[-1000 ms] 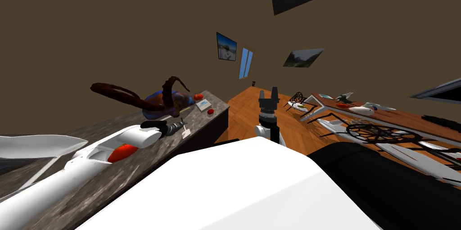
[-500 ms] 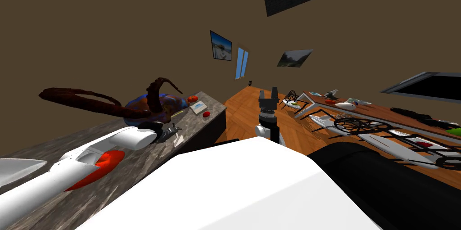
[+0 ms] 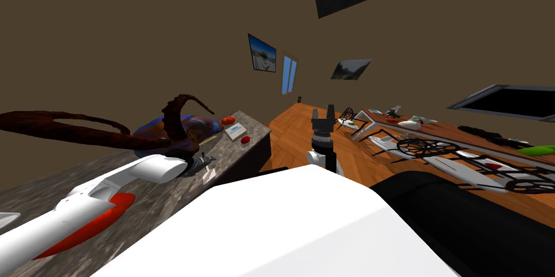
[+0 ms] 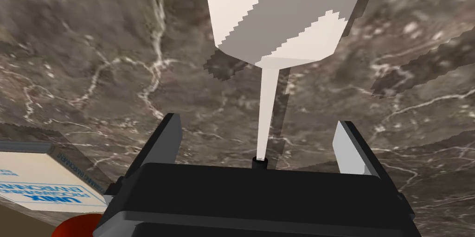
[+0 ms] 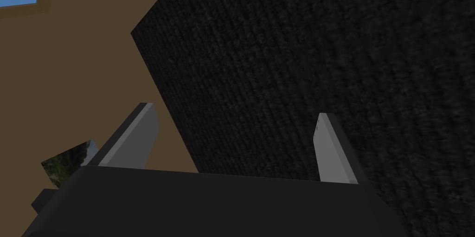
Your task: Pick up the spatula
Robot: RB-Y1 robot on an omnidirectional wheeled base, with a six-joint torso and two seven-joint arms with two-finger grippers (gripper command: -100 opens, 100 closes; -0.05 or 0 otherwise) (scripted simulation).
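Note:
A white spatula (image 4: pixel 283 11) lies on the dark marbled counter (image 4: pixel 93 62). Its broad blade points away from my left hand. Its thin handle (image 4: pixel 268 109) runs back between the fingers to the gripper's body. My left gripper (image 4: pixel 259 144) is open just above the counter, one finger on each side of the handle and apart from it. In the head view the left gripper (image 3: pixel 199 164) reaches over the counter (image 3: pixel 65 171) on my left. My right gripper (image 3: pixel 323 119) is raised in front of my chest, open and holding nothing (image 5: pixel 236 141).
A white book with blue print (image 4: pixel 41 183) and a red object (image 4: pixel 74 225) lie close beside the left hand. Farther along the counter are a blue bowl with dark curved pieces (image 3: pixel 173 127), a tomato (image 3: pixel 227 120) and a red dish (image 3: pixel 92 225). A laden wooden table (image 3: pixel 433 133) stands to the right.
The whole head view has swung, so the counter's things sit farther left and lower: my own move. The left hand has stayed by the spatula. The right arm has not moved.

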